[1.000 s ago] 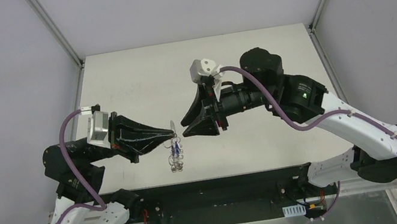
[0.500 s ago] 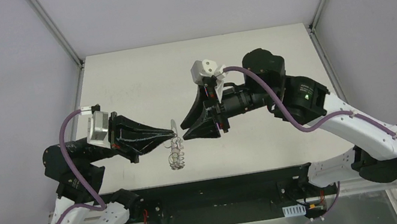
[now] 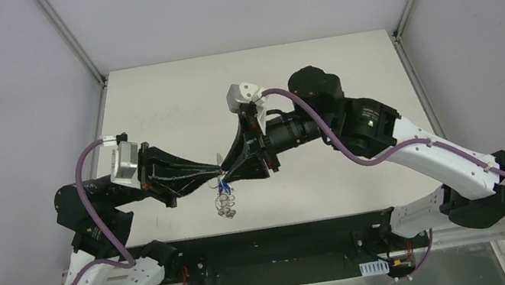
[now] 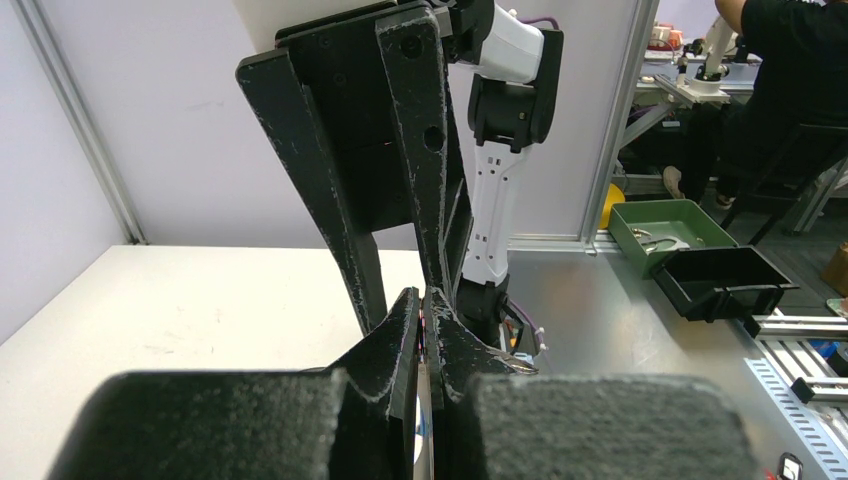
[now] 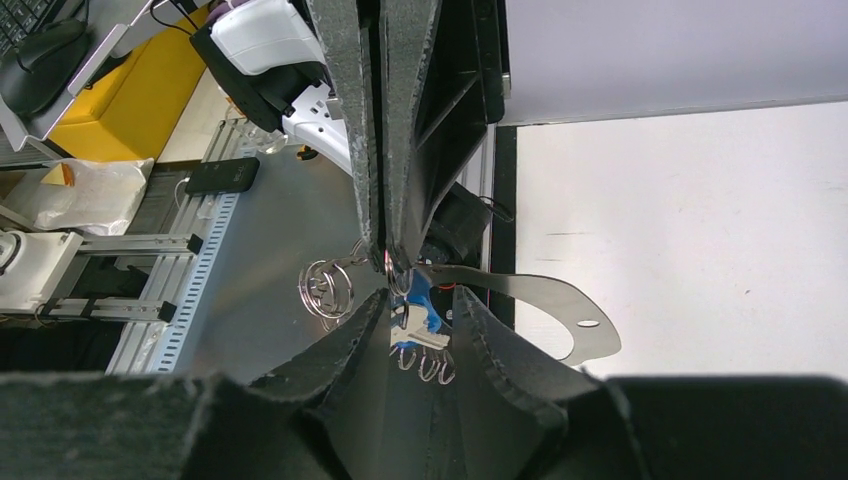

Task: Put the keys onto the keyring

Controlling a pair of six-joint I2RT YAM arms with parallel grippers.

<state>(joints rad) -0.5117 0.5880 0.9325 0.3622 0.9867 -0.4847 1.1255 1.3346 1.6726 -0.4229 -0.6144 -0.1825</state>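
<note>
My left gripper [image 3: 219, 171] is shut on the keyring [image 3: 225, 204], a thin silvery band with small wire loops hanging below it, held above the table. In the right wrist view the band [image 5: 565, 305] curves out to the right, and loops [image 5: 325, 290] dangle to the left and below. The key [image 5: 420, 305], bright blue with a silvery end, hangs among the loops. My right gripper [image 5: 418, 300] is open, one finger on each side of the key. The two grippers meet tip to tip in the top view, the right gripper [image 3: 228, 175] beside the key [image 3: 225, 186]. The left wrist view [image 4: 424, 305] shows only the ring's thin edge.
The pale table top [image 3: 173, 101] lies under both arms. Beyond its near edge are a black base rail [image 3: 282, 242] and a grey metal floor plate [image 5: 270, 330]. A green bin [image 4: 675, 228] and a black bin [image 4: 722, 285] sit off to the side.
My right gripper has moved left and closed the gap to my left gripper, so its open fingers now flank the key. The hanging loops have swung a little. The left arm has stayed put.
</note>
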